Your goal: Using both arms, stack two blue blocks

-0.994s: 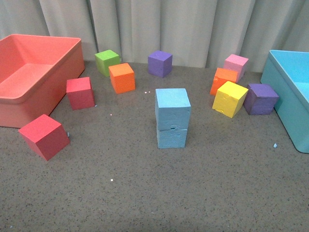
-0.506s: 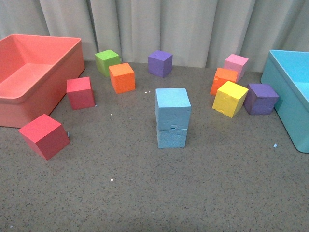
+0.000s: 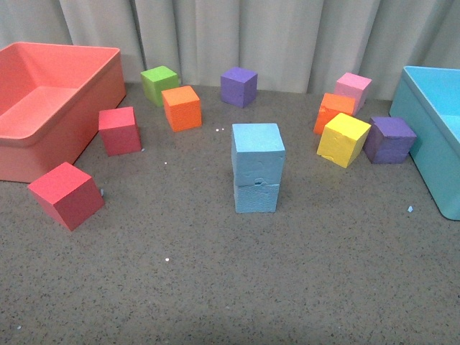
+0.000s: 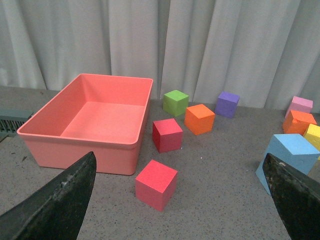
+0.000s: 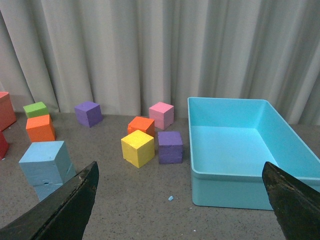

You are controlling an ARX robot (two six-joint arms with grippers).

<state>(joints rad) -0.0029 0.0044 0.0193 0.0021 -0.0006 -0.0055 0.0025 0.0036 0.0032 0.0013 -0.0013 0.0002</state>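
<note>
The two blue blocks stand stacked in the middle of the table, the upper one (image 3: 257, 151) resting on the lower one (image 3: 256, 196) and turned slightly against it. Neither arm shows in the front view. My left gripper (image 4: 178, 160) is open and holds nothing, and its wrist view has the blue stack (image 4: 291, 152) off to one side. My right gripper (image 5: 180, 167) is also open and empty, well apart from the stack (image 5: 47, 162). Only the dark fingertips (image 4: 62, 200) (image 5: 292, 200) of each gripper show.
A salmon bin (image 3: 43, 136) sits at the left and a turquoise bin (image 3: 431, 151) at the right. Two red cubes (image 3: 66, 194) (image 3: 118, 130), orange (image 3: 182, 108), green (image 3: 159, 84) and purple (image 3: 238, 86) cubes lie left and behind. Yellow (image 3: 343, 139), orange (image 3: 332, 111), pink (image 3: 353, 89) and purple (image 3: 388, 139) cubes cluster at the right.
The whole front view has shifted slightly, so everything sits a little higher in the picture. The blue stack stands as before.
</note>
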